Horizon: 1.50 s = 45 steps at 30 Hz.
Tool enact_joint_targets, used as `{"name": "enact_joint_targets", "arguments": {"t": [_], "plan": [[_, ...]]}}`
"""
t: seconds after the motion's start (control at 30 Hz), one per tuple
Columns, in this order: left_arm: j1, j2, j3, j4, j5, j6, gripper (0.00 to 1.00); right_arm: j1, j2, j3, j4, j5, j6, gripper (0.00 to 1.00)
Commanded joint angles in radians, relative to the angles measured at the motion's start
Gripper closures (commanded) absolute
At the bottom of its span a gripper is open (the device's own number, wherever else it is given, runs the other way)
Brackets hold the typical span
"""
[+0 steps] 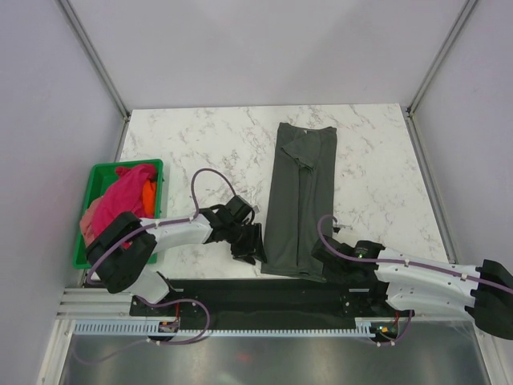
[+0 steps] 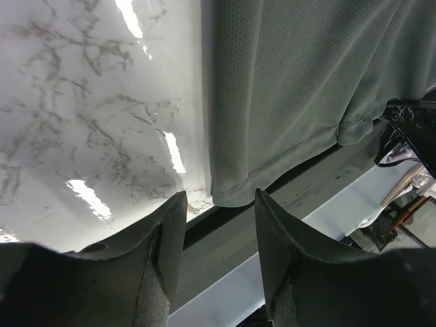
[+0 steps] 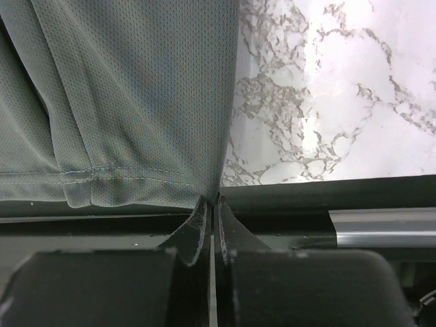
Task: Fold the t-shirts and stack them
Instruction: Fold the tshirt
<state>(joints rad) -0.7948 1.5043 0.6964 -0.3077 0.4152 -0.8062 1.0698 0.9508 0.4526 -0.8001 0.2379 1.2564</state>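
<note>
The dark charcoal grey t-shirt (image 1: 300,200) lies folded into a long strip on the marble table, its hem at the near edge. My left gripper (image 1: 250,250) is open and empty just left of the hem's near-left corner; in the left wrist view (image 2: 219,197) that corner (image 2: 235,194) lies just beyond my fingertips. My right gripper (image 1: 325,261) is shut on the hem's near-right corner, and the right wrist view (image 3: 211,201) shows the cloth (image 3: 136,88) pinched at the tips. The magenta-pink t-shirt (image 1: 128,191) and a paler pink one (image 1: 92,212) lie bunched in the bin.
The green plastic bin (image 1: 120,168) stands at the table's left edge. A black strip and metal rail (image 1: 264,293) run along the near edge below the shirt's hem. Bare marble (image 1: 377,176) lies right of and behind the shirt.
</note>
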Motion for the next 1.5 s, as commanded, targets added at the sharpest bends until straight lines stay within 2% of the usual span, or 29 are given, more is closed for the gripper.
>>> {"name": "enact_joint_targets", "arguments": {"t": [0.0,0.8,0.9,0.93,1.0,1.23,1.47], "plan": [[-0.040,0.010,0.003,0.067,-0.049,-0.077,0.48,0.004,-0.012,0.009,-0.036,-0.002,0.005,1.00],[-0.142,0.065,-0.015,0.091,-0.089,-0.171,0.64,0.004,-0.104,0.012,-0.080,0.018,0.012,1.00],[-0.146,0.076,-0.014,0.096,-0.087,-0.177,0.82,0.005,-0.112,0.015,-0.086,0.015,0.021,1.00],[-0.144,0.071,-0.012,0.096,-0.087,-0.182,0.92,0.005,-0.113,0.015,-0.090,0.017,0.023,1.00],[-0.144,0.051,-0.018,0.096,-0.092,-0.189,0.98,0.005,-0.119,0.020,-0.094,0.024,0.028,1.00],[-0.144,0.027,-0.003,0.094,-0.082,-0.205,0.98,0.005,-0.103,0.063,-0.122,0.103,0.038,1.00],[-0.119,0.097,0.078,0.091,-0.021,-0.189,0.98,0.004,-0.047,0.141,-0.122,0.172,-0.017,1.00]]}}
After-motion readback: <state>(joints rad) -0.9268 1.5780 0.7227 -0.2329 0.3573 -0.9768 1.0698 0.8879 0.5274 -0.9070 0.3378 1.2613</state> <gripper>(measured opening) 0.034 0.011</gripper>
